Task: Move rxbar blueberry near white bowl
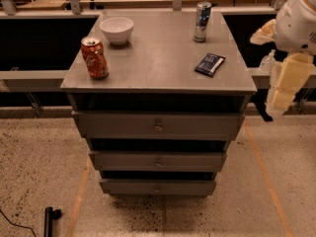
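The rxbar blueberry (210,64), a flat dark navy bar with pale lettering, lies on the right side of the grey cabinet top (158,53). The white bowl (116,29) stands at the back left of the same top, well apart from the bar. My gripper (282,90) hangs off the right edge of the cabinet, below the white arm (298,21), to the right of the bar and not touching it. It holds nothing that I can see.
An orange-red soda can (95,58) stands at the front left. A tall blue-and-silver can (201,21) stands at the back right, behind the bar. The cabinet has three drawers (158,127). Rails and benches run behind it.
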### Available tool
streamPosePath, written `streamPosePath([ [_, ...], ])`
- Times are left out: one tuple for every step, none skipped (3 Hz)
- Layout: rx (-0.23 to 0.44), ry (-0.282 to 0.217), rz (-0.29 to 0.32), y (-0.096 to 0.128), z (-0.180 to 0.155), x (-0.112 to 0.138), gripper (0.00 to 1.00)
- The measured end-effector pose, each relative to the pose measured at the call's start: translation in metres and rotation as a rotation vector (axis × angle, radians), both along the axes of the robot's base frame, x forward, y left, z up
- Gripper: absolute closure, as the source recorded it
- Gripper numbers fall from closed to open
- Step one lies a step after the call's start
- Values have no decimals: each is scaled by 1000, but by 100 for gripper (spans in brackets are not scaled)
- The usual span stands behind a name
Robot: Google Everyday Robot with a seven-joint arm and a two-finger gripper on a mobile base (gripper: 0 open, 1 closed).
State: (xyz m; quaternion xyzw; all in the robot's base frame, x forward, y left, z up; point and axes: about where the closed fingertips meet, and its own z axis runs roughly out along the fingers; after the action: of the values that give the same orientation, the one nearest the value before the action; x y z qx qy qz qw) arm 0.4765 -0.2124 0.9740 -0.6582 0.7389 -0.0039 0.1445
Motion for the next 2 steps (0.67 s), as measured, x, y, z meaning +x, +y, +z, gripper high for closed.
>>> streamPosePath([
  [-11,-24,225,7,-3,68,0],
  [-9,-123,265,8,19,84,0],
])
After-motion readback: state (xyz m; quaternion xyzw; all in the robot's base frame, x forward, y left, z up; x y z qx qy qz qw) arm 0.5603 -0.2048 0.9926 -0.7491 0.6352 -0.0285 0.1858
